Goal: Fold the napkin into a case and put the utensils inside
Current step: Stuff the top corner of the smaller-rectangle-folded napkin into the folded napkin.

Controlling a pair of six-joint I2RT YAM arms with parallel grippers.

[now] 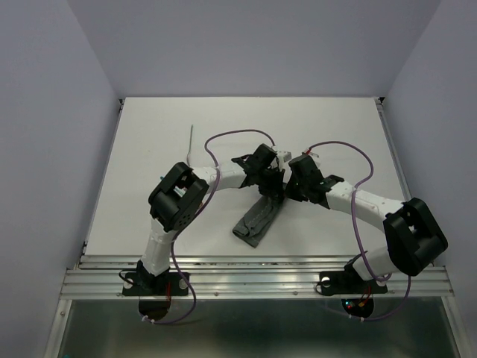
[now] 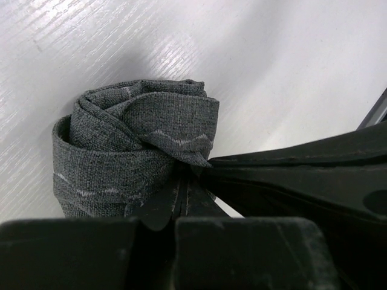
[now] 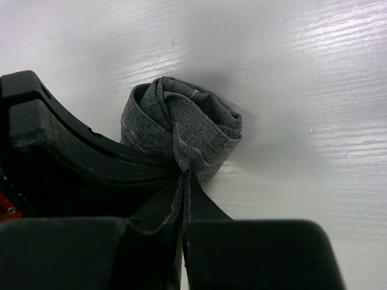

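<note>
The napkin (image 1: 256, 222) is a dark grey cloth folded into a narrow strip that runs toward the near edge of the table. Its far end is bunched up, and both grippers meet there. In the left wrist view my left gripper (image 2: 183, 176) is shut on a fold of the napkin (image 2: 133, 139). In the right wrist view my right gripper (image 3: 186, 175) is shut on the napkin (image 3: 181, 121) from the other side. From above, the left gripper (image 1: 273, 188) and right gripper (image 1: 292, 192) stand almost touching. One slim grey utensil (image 1: 191, 145) lies far to the left.
The white table (image 1: 335, 134) has walls at the back and on both sides. A metal rail (image 1: 253, 277) runs along the near edge by the arm bases. The left arm's forearm passes between the utensil and the napkin.
</note>
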